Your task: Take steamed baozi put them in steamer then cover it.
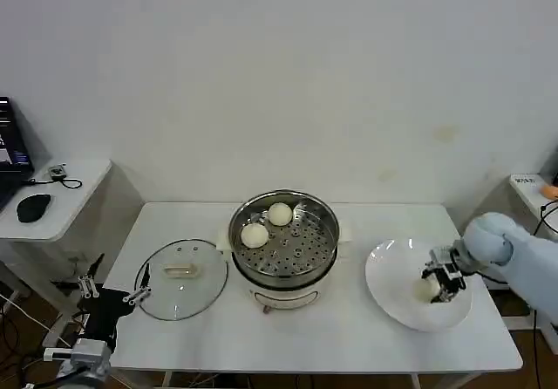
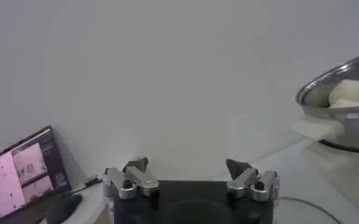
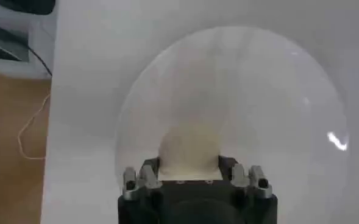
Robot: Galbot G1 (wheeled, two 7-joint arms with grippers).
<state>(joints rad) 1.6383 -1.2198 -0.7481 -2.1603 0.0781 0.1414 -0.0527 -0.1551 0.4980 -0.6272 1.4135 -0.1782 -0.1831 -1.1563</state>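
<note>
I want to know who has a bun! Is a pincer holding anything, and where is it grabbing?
The right pincer is around a bun on the plate, one finger on each side. The left pincer is open and holds nothing.

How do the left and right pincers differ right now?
The left pincer sits open and empty off the table's left edge near the lid; the right pincer is over the plate. The left holds nothing; the right is closed around a baozi. Both are dark with metal fingers.
</note>
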